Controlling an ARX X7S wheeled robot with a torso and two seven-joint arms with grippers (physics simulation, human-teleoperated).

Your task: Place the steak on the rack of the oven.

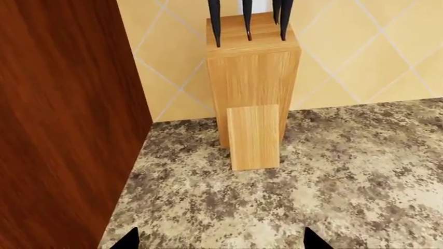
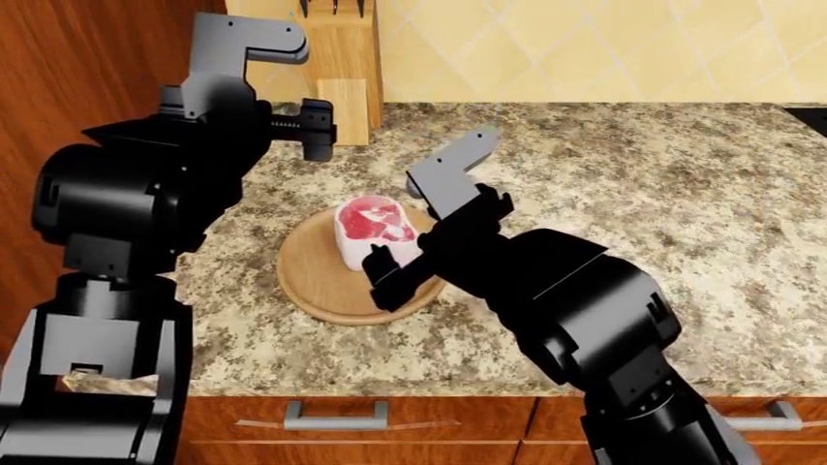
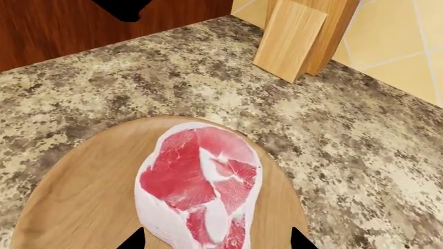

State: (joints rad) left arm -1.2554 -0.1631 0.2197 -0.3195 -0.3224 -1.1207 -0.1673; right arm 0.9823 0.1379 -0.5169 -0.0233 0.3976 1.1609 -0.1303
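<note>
The steak [image 2: 375,232] is lying on a round wooden board [image 2: 317,281] that is sitting near the front edge of the granite worktop [image 2: 646,184], toward its left end. Its red marbled face is pointing up and its pale sides are resting on the wood. The right pincer [image 2: 401,266] is hanging just at the steak's near side, over the board's right part; in the right wrist view its two dark fingertips [image 3: 135,239] are showing well apart, one on either side of the meat's near end, so it is standing released and gripping nothing. The left pincer [image 2: 317,131] is hovering higher up, over the back left corner of the worktop, facing a wooden knife block [image 1: 252,85] that is standing against the tiled wall [image 1: 367,52], with black handles sticking out of its top. The left wrist view is showing only the very tips of this pincer, set wide apart with bare granite between them, so it too is standing released. A dark wooden cabinet side [image 1: 62,119] is rising along the worktop's left edge, just beside the knife block. Below the front edge, drawer fronts with metal handles [image 2: 336,415] are showing.
</note>
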